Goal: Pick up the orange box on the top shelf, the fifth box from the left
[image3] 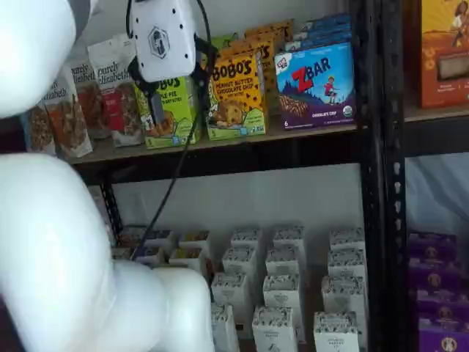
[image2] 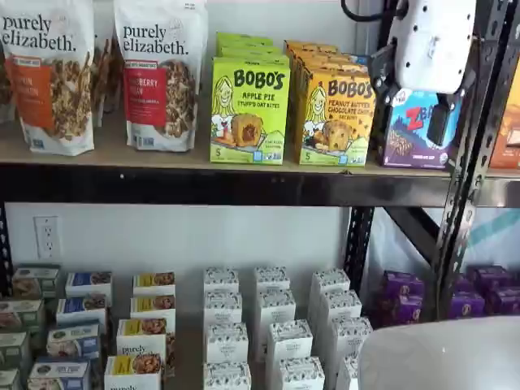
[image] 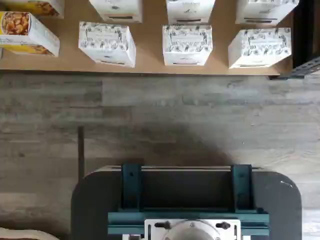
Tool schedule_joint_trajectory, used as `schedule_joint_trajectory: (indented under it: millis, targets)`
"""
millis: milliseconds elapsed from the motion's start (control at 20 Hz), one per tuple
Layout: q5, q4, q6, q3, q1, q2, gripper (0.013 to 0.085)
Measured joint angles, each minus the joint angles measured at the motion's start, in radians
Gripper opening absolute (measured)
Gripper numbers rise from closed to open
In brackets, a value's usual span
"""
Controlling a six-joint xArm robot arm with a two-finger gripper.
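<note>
While my gripper (image2: pixel 439 122) hangs in front of the top shelf (image2: pixel 244 185), the orange box (image2: pixel 336 116) stands on that shelf just to one side of it in both shelf views; in a shelf view (image3: pixel 236 95) the same box shows clear of my white body, and in the other my black finger (image2: pixel 439 122) overlaps the blue-purple ZBar box (image2: pixel 410 128) beside it. Only part of the fingers shows, but my gripper is wide open, and nothing is held. My orange box stands upright, long axis vertical, printed face turned out toward the front of the shelf, with more orange boxes lined up behind it. Its face reads "BOBO'S", "PEANUT BUTTER CHOCOLATE CHIP", with a cartoon girl and a pictured oat bite. On its other side stands a lime-green box (image2: pixel 249 111) reading "BOBO'S APPLE PIE", and past that, bags (image2: pixel 161 73) marked "purely elizabeth." My wrist view looks down on white patterned boxes (image: pixel 187 45) on a lower tan board, grey plank floor and a dark mount with teal brackets (image: pixel 187 200).
</note>
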Motion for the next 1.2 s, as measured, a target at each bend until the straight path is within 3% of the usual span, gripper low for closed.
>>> schedule_joint_trajectory:
  millis: [150, 350, 750, 900, 1200]
  targets:
    - [-0.084, 0.039, -0.023, 0.045, -0.036, -0.051, 0.0850]
    - [-0.095, 0.040, -0.021, 0.048, -0.033, -0.055, 0.0850]
    - [-0.182, -0.020, 0.046, 0.060, 0.056, -0.047, 0.0850]
    - [-0.225, -0.028, 0.061, 0.057, 0.072, -0.028, 0.0850]
    - [-0.325, -0.092, 0.096, 0.033, 0.116, 0.047, 0.0850]
